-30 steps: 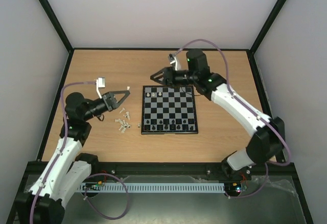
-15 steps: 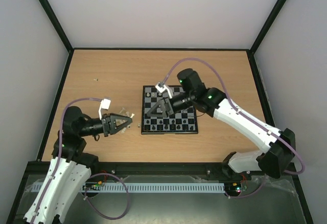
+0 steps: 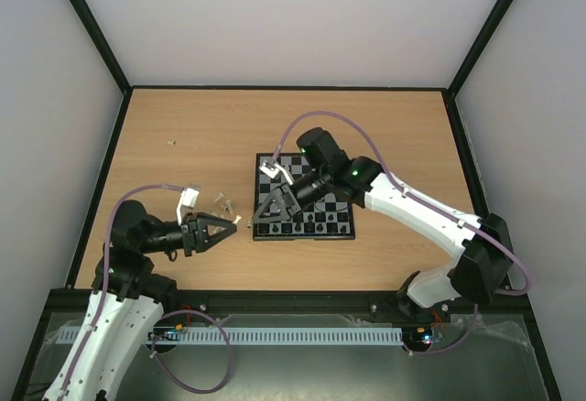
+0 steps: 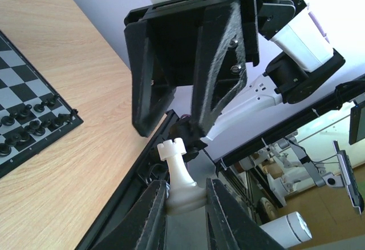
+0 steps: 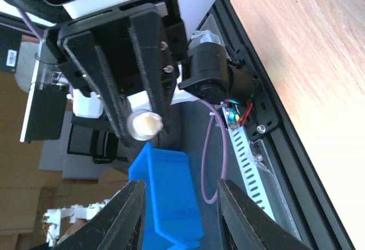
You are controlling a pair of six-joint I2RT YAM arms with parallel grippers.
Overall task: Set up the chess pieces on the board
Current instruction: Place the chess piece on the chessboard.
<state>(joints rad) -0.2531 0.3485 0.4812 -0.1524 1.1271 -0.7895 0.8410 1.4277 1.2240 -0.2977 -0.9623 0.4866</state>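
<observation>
Left gripper (image 3: 234,223) pinches a smooth cream-white plastic rook (image 4: 181,178) by its round base, lower middle of the wrist cam. Right gripper (image 5: 181,190) faces it w/ grainy black fingers spread, nothing betw them. Checkered board (image 3: 334,207) sits mid-frame in the top view.
</observation>
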